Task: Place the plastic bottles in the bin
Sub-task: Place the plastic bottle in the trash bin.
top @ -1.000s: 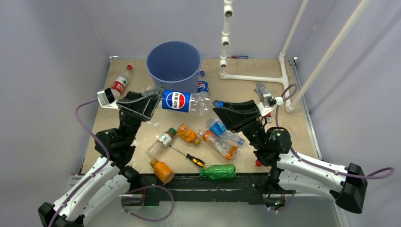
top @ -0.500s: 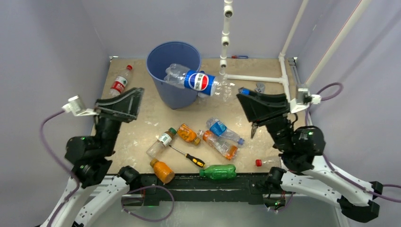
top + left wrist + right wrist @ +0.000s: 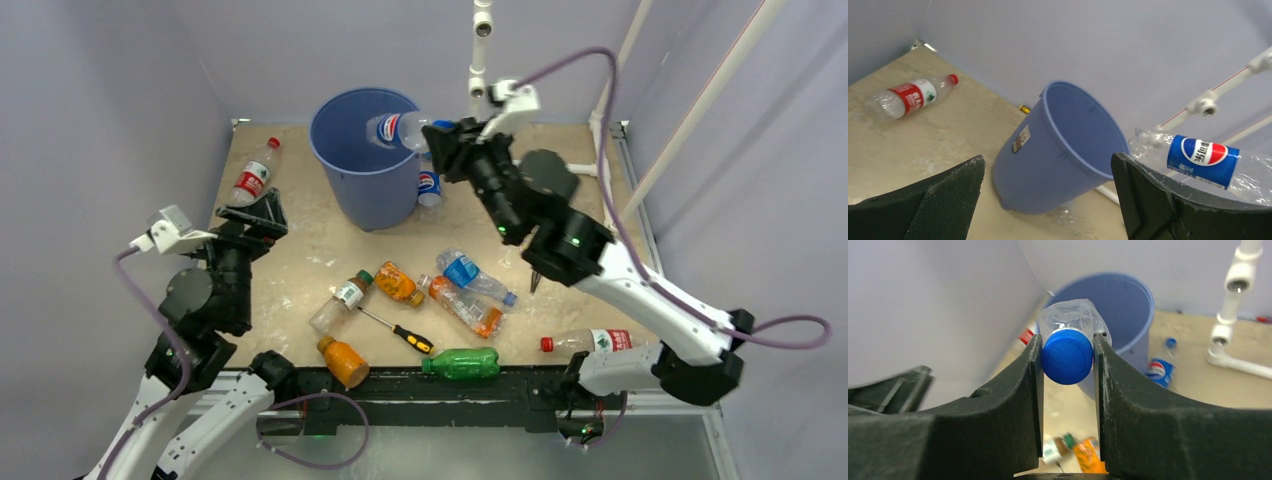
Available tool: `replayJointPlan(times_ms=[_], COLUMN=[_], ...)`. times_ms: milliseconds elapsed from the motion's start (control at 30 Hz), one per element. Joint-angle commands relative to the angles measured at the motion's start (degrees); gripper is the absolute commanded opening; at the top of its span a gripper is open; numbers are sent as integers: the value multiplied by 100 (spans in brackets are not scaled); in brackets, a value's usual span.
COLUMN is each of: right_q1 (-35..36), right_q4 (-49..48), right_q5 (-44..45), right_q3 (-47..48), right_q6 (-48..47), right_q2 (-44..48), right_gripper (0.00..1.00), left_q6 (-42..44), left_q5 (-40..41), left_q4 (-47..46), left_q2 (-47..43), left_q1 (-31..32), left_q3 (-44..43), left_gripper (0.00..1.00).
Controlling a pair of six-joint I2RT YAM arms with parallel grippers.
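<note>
Pepsi bottle point(image 3: 393, 128) above upright blue bin point(image 3: 362, 196); other bottles point(image 3: 466, 271) lie scattered

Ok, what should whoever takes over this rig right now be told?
Right hand shut on the Pepsi bottle's cap, bottle over the bin's rim.
Left hand open, empty, off to the left.
Done: none seen in the bin.
Left: drop this one, then nine on the table: red-label bottle, small Pepsi by the bin, cluster of four, orange bottle, green bottle, near-right bottle. Leave the screwdriver.
</note>
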State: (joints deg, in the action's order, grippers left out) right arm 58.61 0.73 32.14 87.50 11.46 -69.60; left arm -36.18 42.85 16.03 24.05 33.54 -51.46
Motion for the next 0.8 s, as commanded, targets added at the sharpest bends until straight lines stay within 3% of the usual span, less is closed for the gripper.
replayJointPlan(times_ms=[0,367,767], right_q1=[19,-59,-788], right_q4=[830,835,1108], right_q5=[548,500,-907], right_q3=[775,2451,4134], right_q6=[-550,-1019,-799], right_q2=[-709,-2724,-4542], right_gripper=[0,0,0], left_q6=[159,62,128], left_q5=[364,353,406], left_q4=[168,-106,40], left_q2=[220,223,-14], left_q1=[16,20,20], left_q3=[238,774,961], left_gripper=[96,95,95])
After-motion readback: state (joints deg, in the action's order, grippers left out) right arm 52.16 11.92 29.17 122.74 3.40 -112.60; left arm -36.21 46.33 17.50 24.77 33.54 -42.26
